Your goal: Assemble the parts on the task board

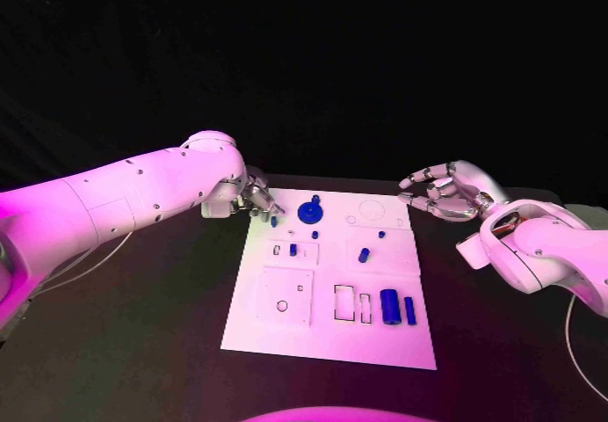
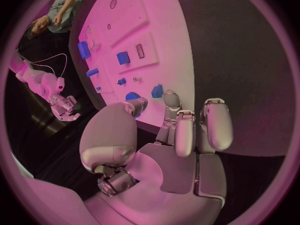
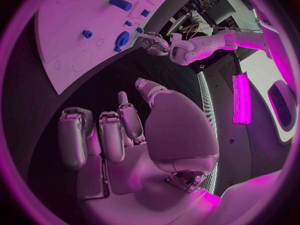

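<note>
- Left hand (image 1: 254,199): fingers apart, holding nothing, poised at the task board (image 1: 332,338) far corner; a small blue part (image 2: 157,90) lies just beyond its fingertips, likely the next pick.
- Right hand (image 1: 441,193): loosely curled, empty, off the board's other far corner, seemingly waiting.

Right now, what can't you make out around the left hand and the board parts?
- Head view: whether the left hand touches the small blue part at the task board corner; the fingers overlap it.
- Left wrist view: the round blue part is partly hidden behind the thumb.
- Head view: the small parts' shapes are too small to tell.
- Right hand: the far side of its curled fingers is hidden.
</note>
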